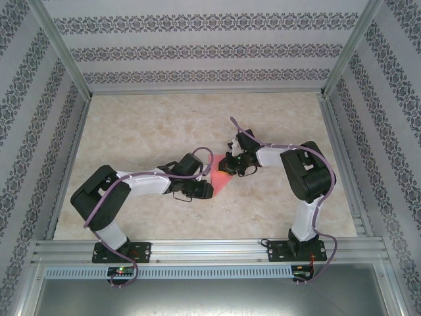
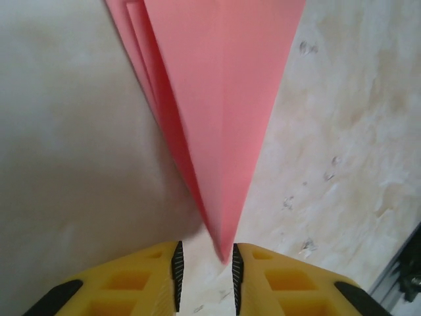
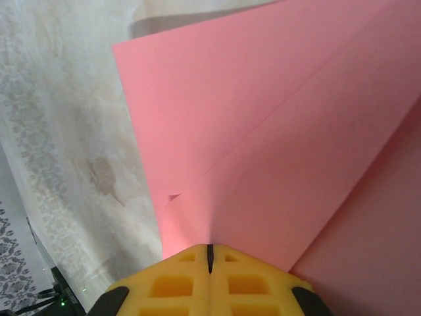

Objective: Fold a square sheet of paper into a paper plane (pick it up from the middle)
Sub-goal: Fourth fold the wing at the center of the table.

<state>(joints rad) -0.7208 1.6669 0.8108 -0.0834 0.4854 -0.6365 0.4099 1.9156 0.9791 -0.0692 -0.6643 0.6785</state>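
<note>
Part-folded plane [image 1: 221, 176] at frame centre. Left pincer [image 2: 206, 276] slightly spread around its tip, not gripping it. Right pincer [image 3: 210, 253] pressed together, apparently pinching the fold. Risk: the unclamped tip may swing, skewing creases.

The paper plane [image 1: 220, 172] [image 2: 223, 99] [image 3: 263, 131] is smooth pink-red paper folded into a long, narrow triangle that tapers to a sharp tip. Layered flaps show along one edge, and a straight crease runs diagonally across it. It sits near the middle of the tabletop [image 1: 145, 131].
</note>
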